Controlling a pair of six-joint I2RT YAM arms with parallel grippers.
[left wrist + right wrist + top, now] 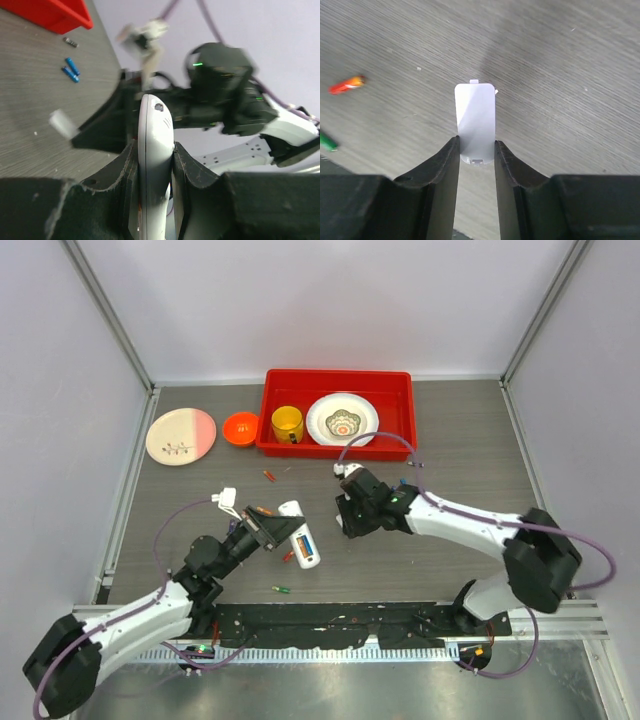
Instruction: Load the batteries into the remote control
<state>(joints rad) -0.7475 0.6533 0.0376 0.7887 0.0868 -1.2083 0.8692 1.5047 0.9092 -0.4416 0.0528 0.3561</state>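
My left gripper point(283, 531) is shut on the white remote control point(309, 558), which is held face down above the table with its battery bay showing orange and blue inside. In the left wrist view the remote point(155, 145) stands on edge between the fingers. My right gripper point(346, 523) is shut on the white back cover point(475, 120), held just above the table to the right of the remote. Loose batteries lie about: an orange one point(264, 510), a red one point(288, 556), a green one point(282, 589), an orange-red one point(347, 84) and two blue ones point(70, 69).
A red tray point(400, 390) at the back holds a yellow cup point(287, 423) and a patterned bowl point(342, 420). An orange bowl point(240, 428) and a pink-and-cream plate point(180, 435) sit left of it. Another small battery point(268, 477) lies in front of the tray.
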